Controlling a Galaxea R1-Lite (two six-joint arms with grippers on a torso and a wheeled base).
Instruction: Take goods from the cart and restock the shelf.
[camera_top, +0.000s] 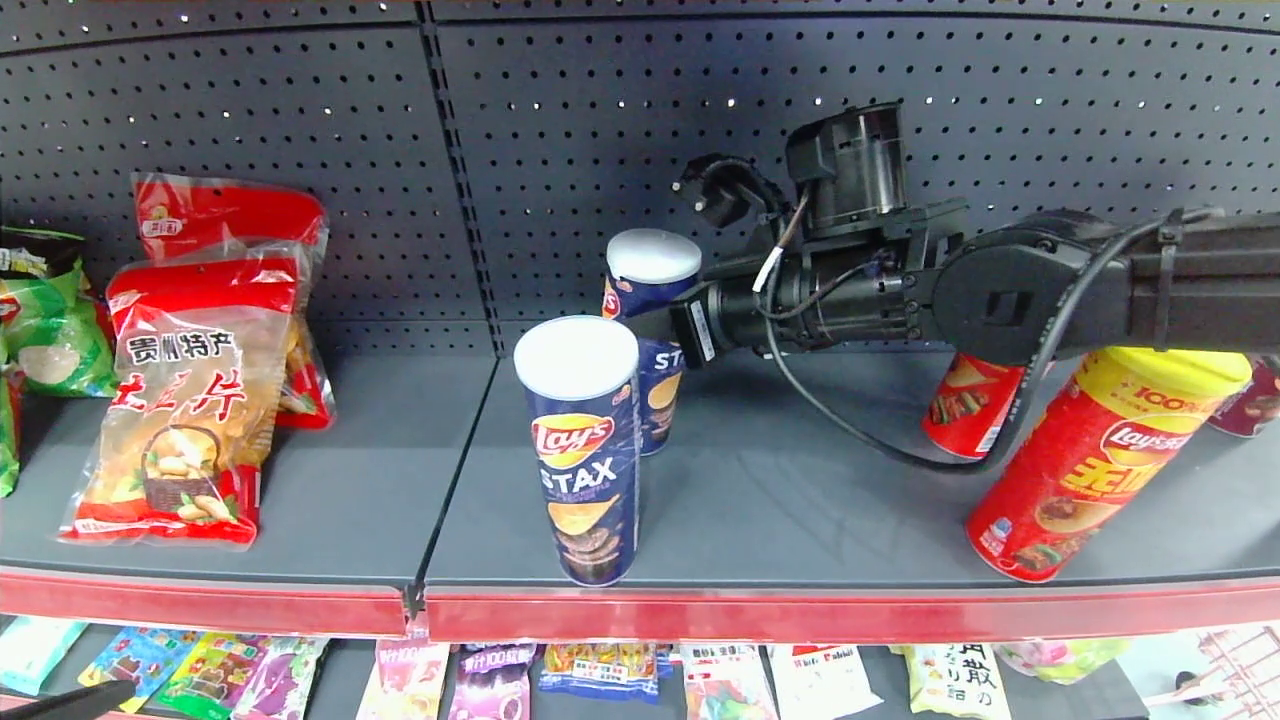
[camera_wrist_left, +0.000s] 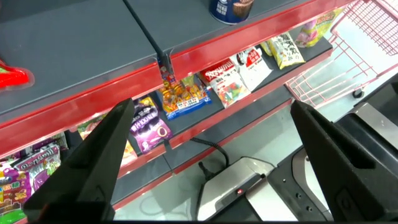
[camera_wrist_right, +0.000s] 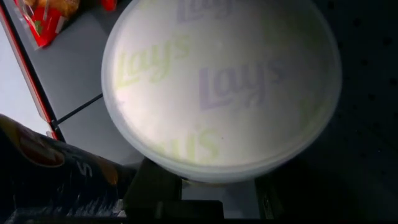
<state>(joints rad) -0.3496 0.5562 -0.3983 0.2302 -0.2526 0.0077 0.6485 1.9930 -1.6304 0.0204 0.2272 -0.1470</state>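
A dark grey store shelf (camera_top: 330, 500) with a red front lip, backed by a perforated panel (camera_top: 600, 120). The landmark is the front can (camera_top: 585, 450), a tall blue tube of stacked chips with a white lid, standing upright near the lip where two shelf boards meet. Just behind it and slightly toward the robot's right stands the rear can (camera_top: 650, 275), a matching blue tube, also upright on the shelf and close to the panel. The right gripper (camera_top: 668, 328) is at the side of the rear can, partway up, with its arm stretching away to the right of the front can; whether it is clenched on that can or released cannot be told, as the white lid (camera_wrist_right: 221, 81) covers the wrist camera's sight of it. Well to the right of the front can are a red can (camera_top: 1090, 470) with a yellow lid and a second red can (camera_top: 972, 405) partly behind the arm. Well to its left lean two red snack bags (camera_top: 190, 420), and farther left a green bag (camera_top: 50, 335). Below the front can, a lower shelf (camera_wrist_left: 249, 121) carries bright packets (camera_wrist_left: 183, 99). The left gripper (camera_wrist_left: 209, 104) hangs lower than the front can with its pincer spread wide and holding nothing, near a red wire cart (camera_wrist_left: 348, 56).
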